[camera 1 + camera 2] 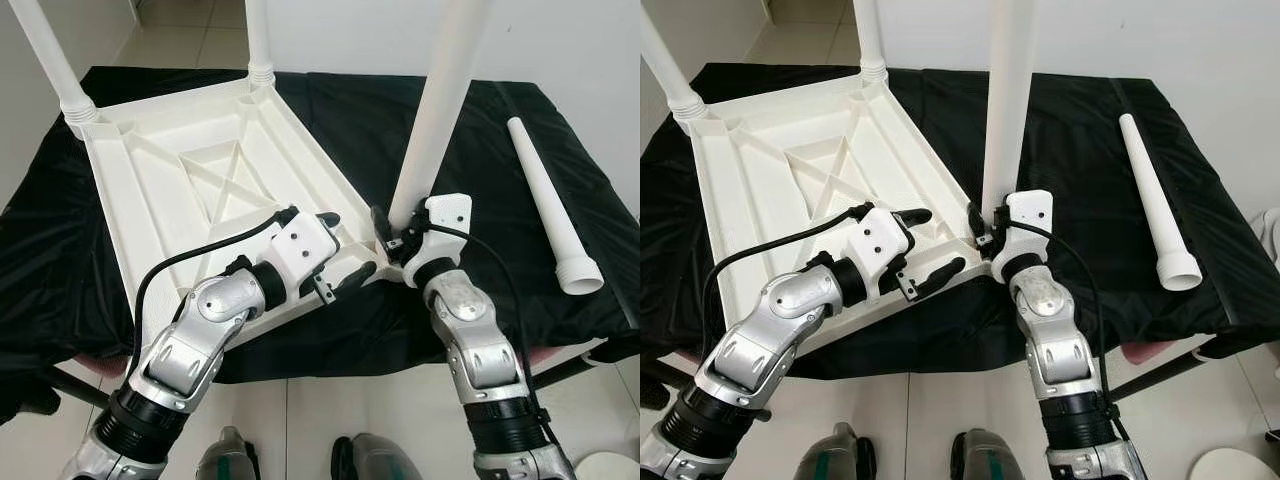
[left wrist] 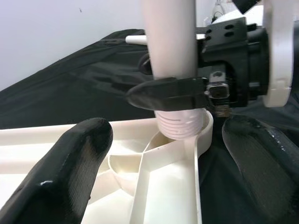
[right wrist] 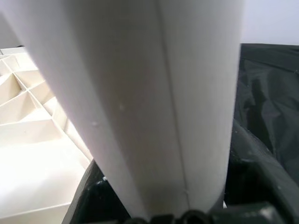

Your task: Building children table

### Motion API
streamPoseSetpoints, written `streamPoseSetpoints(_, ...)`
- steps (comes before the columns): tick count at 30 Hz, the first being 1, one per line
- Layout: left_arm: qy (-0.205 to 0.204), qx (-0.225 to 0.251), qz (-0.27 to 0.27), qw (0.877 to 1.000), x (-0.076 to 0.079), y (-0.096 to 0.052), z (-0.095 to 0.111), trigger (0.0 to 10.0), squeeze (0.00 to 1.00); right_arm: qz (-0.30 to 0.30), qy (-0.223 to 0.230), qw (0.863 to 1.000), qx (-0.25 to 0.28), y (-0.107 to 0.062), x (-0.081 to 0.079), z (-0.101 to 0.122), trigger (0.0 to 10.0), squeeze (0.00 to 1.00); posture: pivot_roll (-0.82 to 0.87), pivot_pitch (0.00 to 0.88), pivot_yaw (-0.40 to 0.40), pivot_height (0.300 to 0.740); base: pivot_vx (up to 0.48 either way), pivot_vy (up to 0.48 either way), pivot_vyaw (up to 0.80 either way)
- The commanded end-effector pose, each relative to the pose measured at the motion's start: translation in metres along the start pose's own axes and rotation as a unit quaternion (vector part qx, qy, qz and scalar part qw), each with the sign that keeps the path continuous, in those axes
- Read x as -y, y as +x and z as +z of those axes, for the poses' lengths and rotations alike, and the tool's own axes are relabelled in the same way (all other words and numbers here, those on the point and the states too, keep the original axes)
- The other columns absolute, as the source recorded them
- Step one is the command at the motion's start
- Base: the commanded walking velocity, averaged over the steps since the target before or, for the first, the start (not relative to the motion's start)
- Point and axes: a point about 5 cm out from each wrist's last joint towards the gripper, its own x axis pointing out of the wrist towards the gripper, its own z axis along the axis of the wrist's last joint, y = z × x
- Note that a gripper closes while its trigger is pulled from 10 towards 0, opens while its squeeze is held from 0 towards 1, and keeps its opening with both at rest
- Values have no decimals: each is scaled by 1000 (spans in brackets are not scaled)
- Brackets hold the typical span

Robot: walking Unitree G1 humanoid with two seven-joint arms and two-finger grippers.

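Right gripper (image 1: 990,222) jaws clamped on upright table leg (image 1: 1008,100); left gripper (image 1: 930,245) jaws open beside tabletop (image 1: 790,170).

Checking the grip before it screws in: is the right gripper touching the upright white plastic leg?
Touching: left wrist view shows the right gripper's black finger pressed against the leg.

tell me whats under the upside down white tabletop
A black cloth lies under the tabletop and spreads past it on all sides, a loose leg lying on it. What the cloth covers cannot be seen, nor the tabletop's face pressed against it.
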Motion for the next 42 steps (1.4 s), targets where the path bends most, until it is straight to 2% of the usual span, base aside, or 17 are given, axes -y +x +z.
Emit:
streamPoseSetpoints(1,4,0,0,1000,-1,-2,2,10000,0,-2,4,1000,-31,-6,3,-11,10000,0,-116,34,-28,740,0,0,0)
streamPoseSetpoints(6,4,0,-2,1000,-2,-2,2,10000,0,-33,2,999,-32,-12,12,-13,10000,0,-124,38,-20,740,0,0,0)
streamPoseSetpoints(15,4,2,-4,1000,-2,-1,3,10000,0,-53,7,998,-35,-11,16,-16,10000,0,-127,49,-11,740,0,0,0)
streamPoseSetpoints(19,6,2,-5,1000,-3,-1,4,10000,0,-55,12,998,-40,-9,14,-18,10000,0,-124,53,-8,740,0,0,0)
streamPoseSetpoints(23,7,1,-3,1000,-5,-2,5,10000,0,-28,32,998,-49,-4,-3,-23,10000,0,-109,61,-5,740,0,0,0)
streamPoseSetpoints(30,7,0,0,1000,-6,-4,6,10000,0,-3,31,998,-54,-2,-14,-26,10000,0,-102,65,-9,740,0,0,0)
streamPoseSetpoints(37,7,0,3,1000,-6,-4,6,10000,0,-4,35,998,-58,-4,-13,-26,10000,0,-105,66,-9,740,0,0,0)
streamPoseSetpoints(40,6,1,3,1000,-6,-3,6,10000,0,-36,79,994,-71,-6,-3,-29,10000,0,-113,68,-5,740,0,0,0)
streamPoseSetpoints(42,6,1,3,1000,-6,-3,6,10000,0,-36,79,994,-71,-6,-3,-29,10000,0,-113,68,-5,740,0,0,0)
